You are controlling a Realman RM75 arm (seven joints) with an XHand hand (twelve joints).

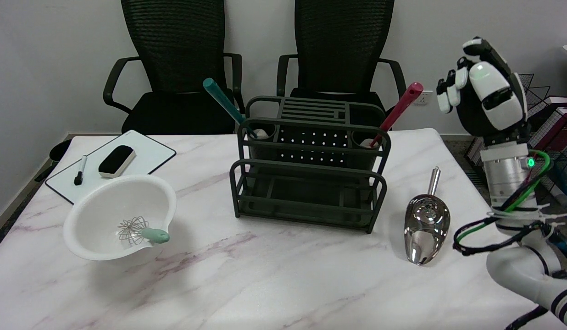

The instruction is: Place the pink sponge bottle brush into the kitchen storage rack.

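1 right hand (483, 87) raised beside table's right edge, fingers loosely curled, holding nothing | 1 pink brush (396, 114) standing in right rear cup of 1 dark green rack (311, 165) | 1 teal brush (224, 101) in left cup | 1 metal scoop (425, 224) right of rack | 1 white bowl (120, 217) with 1 whisk (141, 231) | 2 chairs (175, 59) behind

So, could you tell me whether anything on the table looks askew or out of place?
Nothing is spilled or damaged. The pink brush and the teal brush lean outward from the rack; the right hand holds nothing.
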